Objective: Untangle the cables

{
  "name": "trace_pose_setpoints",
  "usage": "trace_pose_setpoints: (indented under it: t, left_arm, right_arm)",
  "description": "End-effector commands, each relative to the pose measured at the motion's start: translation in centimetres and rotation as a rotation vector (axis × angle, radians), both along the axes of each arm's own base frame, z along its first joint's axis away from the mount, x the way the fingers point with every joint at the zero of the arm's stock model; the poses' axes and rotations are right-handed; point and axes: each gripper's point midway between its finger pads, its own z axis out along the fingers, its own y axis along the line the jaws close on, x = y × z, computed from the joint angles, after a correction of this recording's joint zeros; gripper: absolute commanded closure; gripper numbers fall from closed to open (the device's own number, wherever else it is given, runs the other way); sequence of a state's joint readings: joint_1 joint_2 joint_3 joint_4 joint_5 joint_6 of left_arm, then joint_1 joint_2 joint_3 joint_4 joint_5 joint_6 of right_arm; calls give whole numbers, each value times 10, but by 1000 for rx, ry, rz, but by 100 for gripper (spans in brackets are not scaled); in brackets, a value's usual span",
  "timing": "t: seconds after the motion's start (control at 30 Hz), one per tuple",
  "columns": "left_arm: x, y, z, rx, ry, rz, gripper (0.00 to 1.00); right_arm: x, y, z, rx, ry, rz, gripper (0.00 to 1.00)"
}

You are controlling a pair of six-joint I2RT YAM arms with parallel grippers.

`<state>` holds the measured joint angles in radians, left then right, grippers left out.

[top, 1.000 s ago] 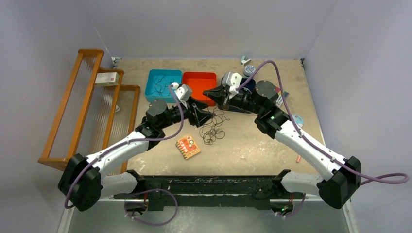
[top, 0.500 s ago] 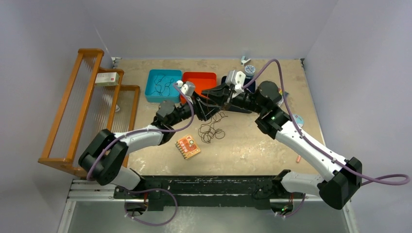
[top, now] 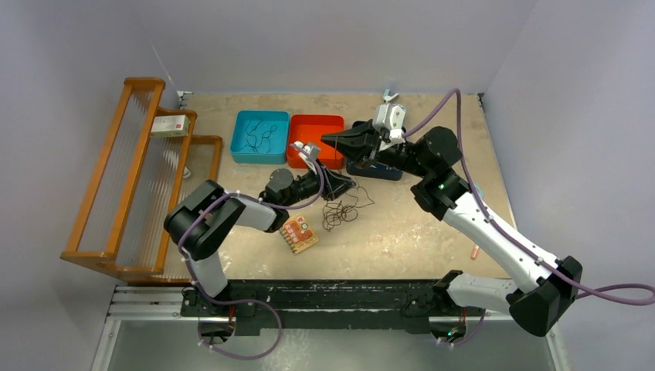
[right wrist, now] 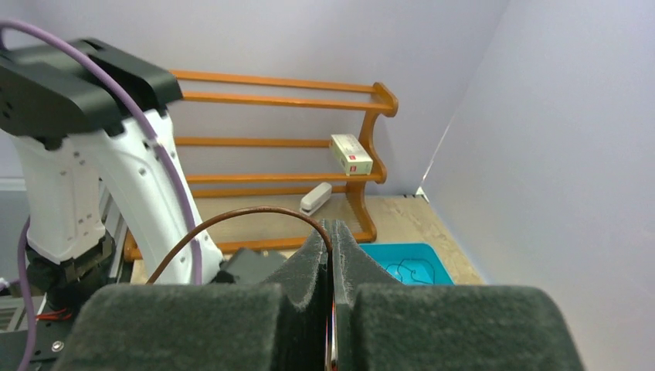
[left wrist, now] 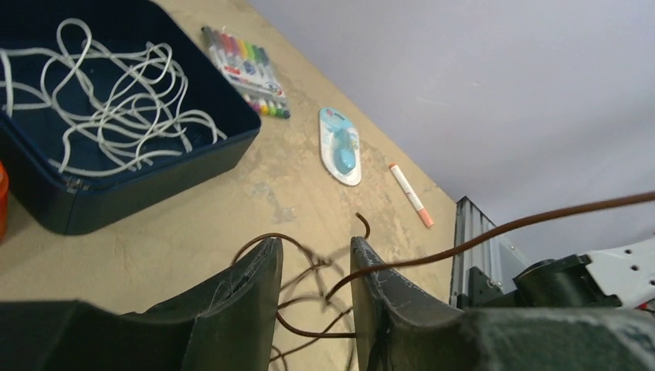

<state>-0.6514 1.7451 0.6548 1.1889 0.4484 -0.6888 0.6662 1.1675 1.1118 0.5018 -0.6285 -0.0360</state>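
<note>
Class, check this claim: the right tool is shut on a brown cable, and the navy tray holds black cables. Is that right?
Not black: the right tool is shut on a brown cable, and the navy tray holds white cables, as the left wrist view shows.

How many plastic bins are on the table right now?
3: a teal plastic bin, an orange-red plastic bin right beside it, and a dark blue plastic bin further right, partly hidden under the right arm.

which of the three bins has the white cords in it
The dark blue bin: white cords lie heaped in it. The teal bin holds thin dark cords, and the orange bin shows none.
</note>
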Motion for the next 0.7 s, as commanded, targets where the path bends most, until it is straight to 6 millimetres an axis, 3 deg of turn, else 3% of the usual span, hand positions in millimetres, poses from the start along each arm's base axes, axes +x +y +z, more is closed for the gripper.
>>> trace_pose_setpoints:
  t: [0.0, 0.23, 0.67]
  left_arm:
    - [0, 0, -20, -20, 14, 14, 64]
    - [-5, 4, -65, 9, 101, 16, 66]
    - [-8, 10, -112, 68, 177, 36, 68]
  right_arm:
    - [-26, -17, 64, 117, -125, 26, 100]
    - [-30, -28, 84, 162, -147, -16, 100]
    - [-27, -51, 122, 274, -184, -129, 100]
